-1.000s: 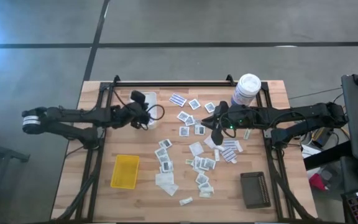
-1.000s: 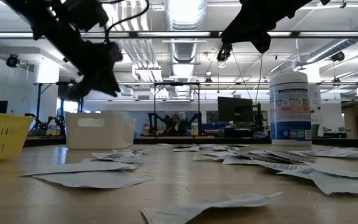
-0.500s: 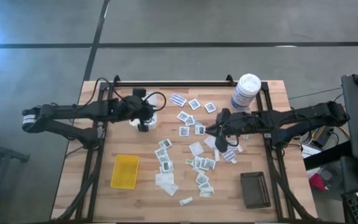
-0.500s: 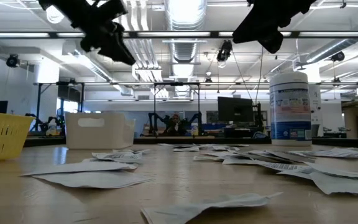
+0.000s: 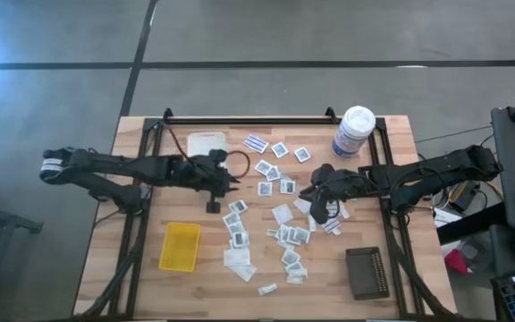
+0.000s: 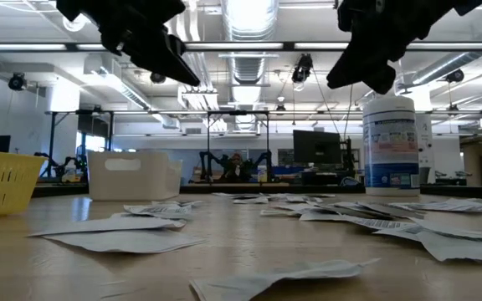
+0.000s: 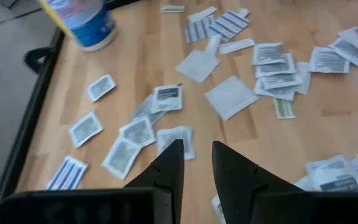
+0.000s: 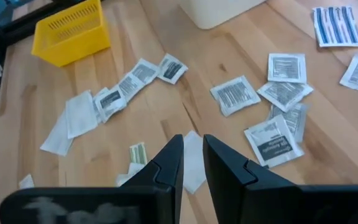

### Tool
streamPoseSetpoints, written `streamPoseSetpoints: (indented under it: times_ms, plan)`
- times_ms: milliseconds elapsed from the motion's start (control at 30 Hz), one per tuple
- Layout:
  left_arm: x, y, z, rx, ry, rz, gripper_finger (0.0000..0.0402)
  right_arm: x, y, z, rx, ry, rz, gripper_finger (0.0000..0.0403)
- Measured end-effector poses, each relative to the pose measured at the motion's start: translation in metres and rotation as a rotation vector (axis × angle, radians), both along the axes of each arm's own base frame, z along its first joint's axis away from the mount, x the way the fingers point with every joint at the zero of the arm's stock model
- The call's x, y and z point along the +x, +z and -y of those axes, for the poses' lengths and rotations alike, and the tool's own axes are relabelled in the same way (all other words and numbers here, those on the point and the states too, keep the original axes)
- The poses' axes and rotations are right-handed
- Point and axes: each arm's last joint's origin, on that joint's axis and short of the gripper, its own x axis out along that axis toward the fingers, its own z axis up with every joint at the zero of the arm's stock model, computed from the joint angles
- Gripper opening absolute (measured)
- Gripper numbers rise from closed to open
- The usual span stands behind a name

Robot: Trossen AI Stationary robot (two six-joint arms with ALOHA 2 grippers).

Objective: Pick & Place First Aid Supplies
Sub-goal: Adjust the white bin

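The first aid supplies [image 5: 284, 234] lie flat and scattered over the table's middle: white squares with grey centres, blue-striped strips [image 5: 256, 142] and pale narrow strips. My left gripper [image 5: 233, 182] hangs well above the table, right of the white tray [image 5: 208, 143]. Its fingers [image 7: 173, 165] stand a little apart with nothing between them. My right gripper [image 5: 313, 202] hangs high over the right part of the scatter. Its fingers [image 8: 169, 158] are also narrowly apart and empty. In the low view both grippers, left [image 6: 170, 67] and right [image 6: 371, 79], are far above the packets.
A tall white canister [image 5: 354, 131] with a blue label stands at the far right of the table. A yellow tray [image 5: 179, 246] sits near left and a black tray [image 5: 367, 273] near right. Bare wood lies along the near edge and at the left.
My left gripper has left the white tray, risen, and swung toward the table's right and near side, over the packets, rolling as it went. My right gripper has sunk a little and drifted toward the near edge. No packet has moved.
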Motion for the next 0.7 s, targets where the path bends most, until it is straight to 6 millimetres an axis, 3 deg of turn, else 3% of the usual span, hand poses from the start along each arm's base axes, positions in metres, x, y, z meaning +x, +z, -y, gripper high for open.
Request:
streamPoseSetpoints:
  times_ms: [233,700]
  plan:
    - [0.015,-0.023,0.011,-0.107,0.041,-0.073,0.0080,-0.002,-0.016,0.000,0.053,-0.039,0.035,0.0058]
    - [0.009,-0.058,0.031,-0.311,0.198,-0.296,0.0080,-0.003,-0.035,0.002,0.071,-0.051,0.310,0.0065]
